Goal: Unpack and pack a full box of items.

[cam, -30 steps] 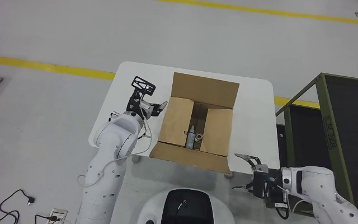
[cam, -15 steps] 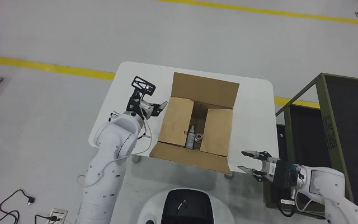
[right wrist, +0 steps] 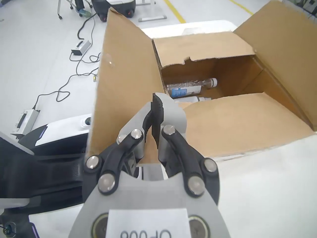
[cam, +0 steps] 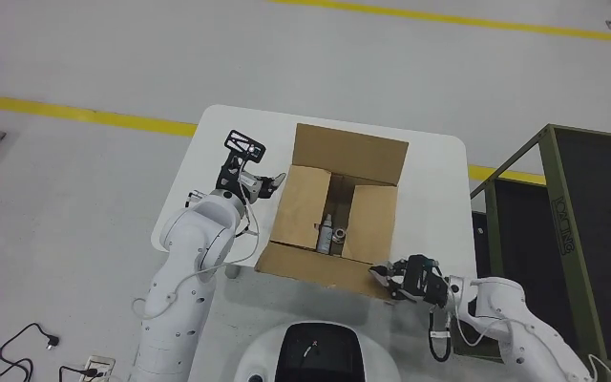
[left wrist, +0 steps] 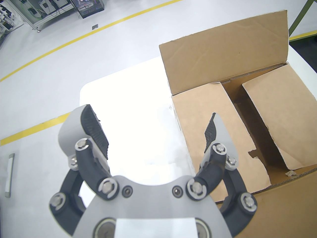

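Cardboard box [cam: 348, 153] sits mid-table [cam: 431, 177] with bottles [right wrist: 190, 85] lying inside; right gripper [right wrist: 156, 105] is shut and empty over a corner of the near flap [right wrist: 118, 75], which looks like light, bendy card that would probably crease and is better held near the fold; left gripper [left wrist: 149, 115] is splayed and empty beside the box.

Glossy white shells are seen on the left arm [cam: 196, 253] and right arm [cam: 511, 306], with a thin black cable [cam: 437, 344] looped off the right one. The left gripper [left wrist: 151, 115] and right gripper [right wrist: 157, 100] are built alike: silver fingers [left wrist: 68, 130], ribbed black pads [left wrist: 95, 127], black linkages [left wrist: 213, 174], round silver screws [left wrist: 107, 187]. A white label [right wrist: 147, 223] is stuck on the wrist plate [right wrist: 138, 196].
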